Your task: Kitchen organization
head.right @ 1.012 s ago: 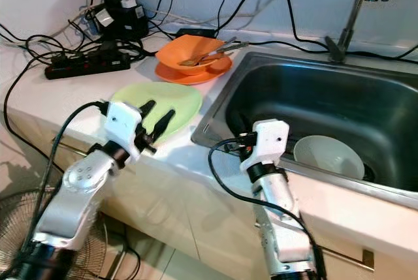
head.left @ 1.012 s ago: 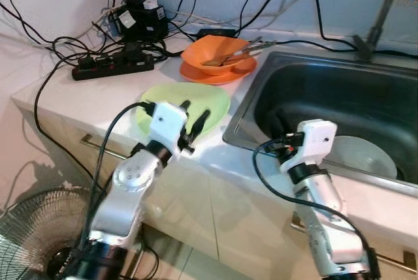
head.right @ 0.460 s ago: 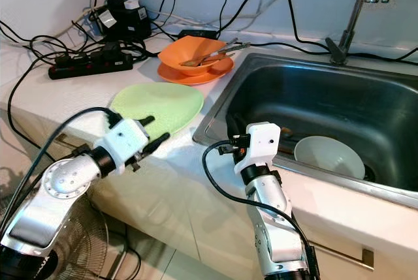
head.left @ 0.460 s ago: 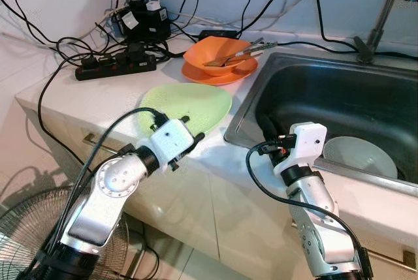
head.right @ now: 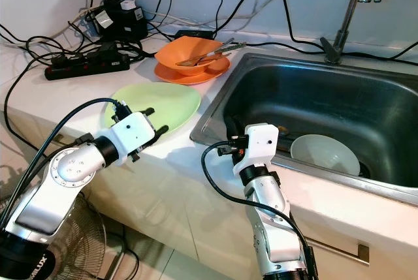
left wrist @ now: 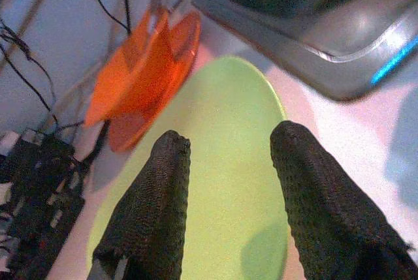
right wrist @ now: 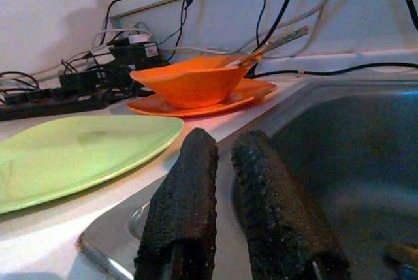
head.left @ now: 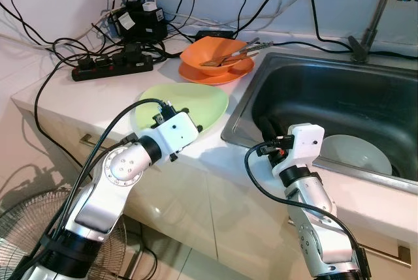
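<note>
Left wrist view: left end effector (left wrist: 225,182) is spread open over the green plate (left wrist: 215,162) on the bench (head.left: 85,94). Approach step judged; a rim grasp is needed next. Right end effector (right wrist: 225,162) is nearly closed, empty, at the sink (head.left: 339,91) edge.

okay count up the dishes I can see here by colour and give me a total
Green: 1, the green plate on the counter.
Orange: 2, the orange bowl sitting on the orange plate.
White: 1, the white bowl in the sink.
Total: 4 dishes.
</note>
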Motion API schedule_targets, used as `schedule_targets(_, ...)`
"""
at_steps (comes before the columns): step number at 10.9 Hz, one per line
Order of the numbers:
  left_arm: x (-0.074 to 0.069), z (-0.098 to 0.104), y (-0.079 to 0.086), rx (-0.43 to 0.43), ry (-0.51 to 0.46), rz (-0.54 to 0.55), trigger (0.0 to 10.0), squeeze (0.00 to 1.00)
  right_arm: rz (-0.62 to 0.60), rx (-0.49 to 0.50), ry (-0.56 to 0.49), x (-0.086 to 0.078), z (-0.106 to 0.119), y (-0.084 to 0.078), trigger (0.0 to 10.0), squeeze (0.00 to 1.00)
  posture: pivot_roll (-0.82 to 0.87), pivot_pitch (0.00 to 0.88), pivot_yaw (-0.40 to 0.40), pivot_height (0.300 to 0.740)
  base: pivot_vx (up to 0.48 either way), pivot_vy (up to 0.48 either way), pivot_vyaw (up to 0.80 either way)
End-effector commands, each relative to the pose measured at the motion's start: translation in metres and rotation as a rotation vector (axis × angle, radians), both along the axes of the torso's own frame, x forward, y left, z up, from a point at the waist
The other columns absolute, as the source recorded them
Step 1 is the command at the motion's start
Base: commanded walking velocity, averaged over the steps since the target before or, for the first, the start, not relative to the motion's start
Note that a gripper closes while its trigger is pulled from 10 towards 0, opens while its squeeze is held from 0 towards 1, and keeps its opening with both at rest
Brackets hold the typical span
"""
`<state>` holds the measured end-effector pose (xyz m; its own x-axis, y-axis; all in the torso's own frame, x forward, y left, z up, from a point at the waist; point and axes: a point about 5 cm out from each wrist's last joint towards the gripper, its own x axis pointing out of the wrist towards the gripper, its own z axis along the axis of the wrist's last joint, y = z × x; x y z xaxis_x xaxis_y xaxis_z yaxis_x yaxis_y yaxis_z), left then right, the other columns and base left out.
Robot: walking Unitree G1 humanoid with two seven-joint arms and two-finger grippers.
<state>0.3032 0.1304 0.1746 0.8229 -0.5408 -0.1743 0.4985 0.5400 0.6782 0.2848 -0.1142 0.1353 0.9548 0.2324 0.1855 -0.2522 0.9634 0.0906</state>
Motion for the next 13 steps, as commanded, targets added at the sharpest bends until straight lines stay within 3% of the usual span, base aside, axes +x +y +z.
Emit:
schedule_targets(1,0.004,-0.001,0.001,0.029,0.008,0.009,10.0,0.00,0.007,0.005,-0.015,0.003,0.005,0.003,10.0,0.00,0.07,0.051,0.096,0.740,0.000,0.000,0.00)
schedule_targets(4,0.007,-0.005,-0.002,0.056,0.021,0.015,10.0,0.00,0.008,0.005,-0.009,0.003,0.005,0.003,10.0,0.00,0.07,0.053,0.094,0.740,0.000,0.000,0.00)
schedule_targets(12,0.018,-0.028,0.018,0.287,0.059,0.181,10.0,0.00,0.004,0.007,-0.001,0.004,0.004,0.004,10.0,0.00,0.06,0.053,0.097,0.740,0.000,0.000,0.00)
schedule_targets(13,0.018,-0.029,0.016,0.283,0.067,0.174,10.0,0.00,0.004,0.008,0.000,0.004,0.004,0.005,10.0,0.00,0.06,0.052,0.097,0.740,0.000,0.000,0.00)
